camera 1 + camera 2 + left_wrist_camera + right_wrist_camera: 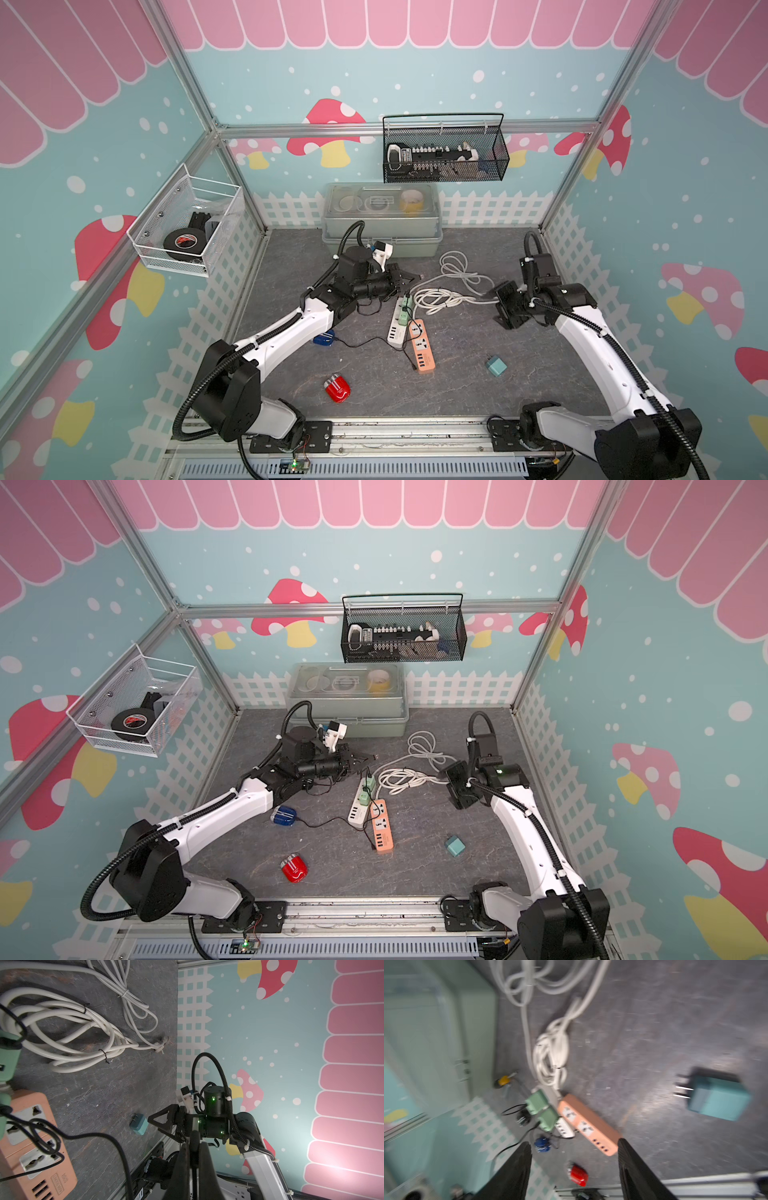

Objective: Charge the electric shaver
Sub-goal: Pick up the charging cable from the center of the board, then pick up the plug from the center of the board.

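Note:
A small blue shaver [324, 338] lies beside my left forearm with a thin black cable [361, 343] running from it. A red shaver [337, 388] lies alone near the front edge. My left gripper [409, 277] hovers high above the green adapters [405, 307] on the white power strip [397, 330]. In the left wrist view this gripper [195, 1142] is shut on a black cable end with a metal plug tip. My right gripper [505, 305] hangs open and empty over the white cords [440, 295]; its fingers [620, 1142] stand wide apart.
An orange power strip [419, 347] lies against the white one, black cable draped across it. A teal charger cube [496, 366] sits to the right. A grey toolbox [380, 220] stands at the back. A black mesh basket [444, 149] and a white basket [183, 224] hang on the walls.

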Available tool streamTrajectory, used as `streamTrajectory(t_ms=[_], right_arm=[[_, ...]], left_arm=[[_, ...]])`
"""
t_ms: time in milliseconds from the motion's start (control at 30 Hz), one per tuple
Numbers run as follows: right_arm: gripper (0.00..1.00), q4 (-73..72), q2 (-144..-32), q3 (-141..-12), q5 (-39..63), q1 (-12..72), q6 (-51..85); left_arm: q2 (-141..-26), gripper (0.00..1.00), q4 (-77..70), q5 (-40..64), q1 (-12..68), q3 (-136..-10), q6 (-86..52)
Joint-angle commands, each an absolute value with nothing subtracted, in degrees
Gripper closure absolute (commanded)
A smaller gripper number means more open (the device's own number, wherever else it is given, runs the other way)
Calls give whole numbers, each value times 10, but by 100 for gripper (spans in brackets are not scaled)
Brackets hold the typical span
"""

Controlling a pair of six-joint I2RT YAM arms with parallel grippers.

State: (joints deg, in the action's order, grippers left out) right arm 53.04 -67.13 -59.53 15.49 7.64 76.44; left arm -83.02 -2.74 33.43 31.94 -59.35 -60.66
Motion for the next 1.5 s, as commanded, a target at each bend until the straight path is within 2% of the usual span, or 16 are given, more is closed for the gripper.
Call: streamTrajectory(t_ms=[0, 167, 367, 500, 667, 767, 867, 933, 1333, 1400, 1467], right_arm=[[34, 664, -679, -513, 88, 66, 691], [31, 628, -678, -431, 72, 60, 692], [31, 611, -726, -470, 40, 60, 582], [23, 631, -774, -512, 32, 73, 484], [17, 584, -789, -510, 0, 78, 453], [12, 518, -809, -501, 21, 78, 425], [10, 483, -830, -482, 83, 80, 418], [5, 469, -822, -461, 118, 83, 431], [6, 454, -767, -409, 176, 123, 544], [10, 469, -771, -415, 161, 127, 545], [18, 489, -772, -414, 146, 127, 549]], left_arm=[[-810, 100, -92, 353, 319, -567, -702], [-801, 100, -121, 373, 320, -540, -751], [-790, 100, -100, 382, 320, -539, -744], [-795, 100, -108, 388, 320, -539, -742], [-808, 100, -138, 396, 320, -541, -756], [-810, 100, -148, 395, 319, -541, -761], [-809, 100, -145, 398, 319, -542, -760], [-804, 100, -144, 397, 319, -538, -759], [-813, 100, -145, 400, 315, -545, -760], [-814, 100, -148, 399, 314, -545, -762], [-812, 100, -148, 400, 315, -543, -761]])
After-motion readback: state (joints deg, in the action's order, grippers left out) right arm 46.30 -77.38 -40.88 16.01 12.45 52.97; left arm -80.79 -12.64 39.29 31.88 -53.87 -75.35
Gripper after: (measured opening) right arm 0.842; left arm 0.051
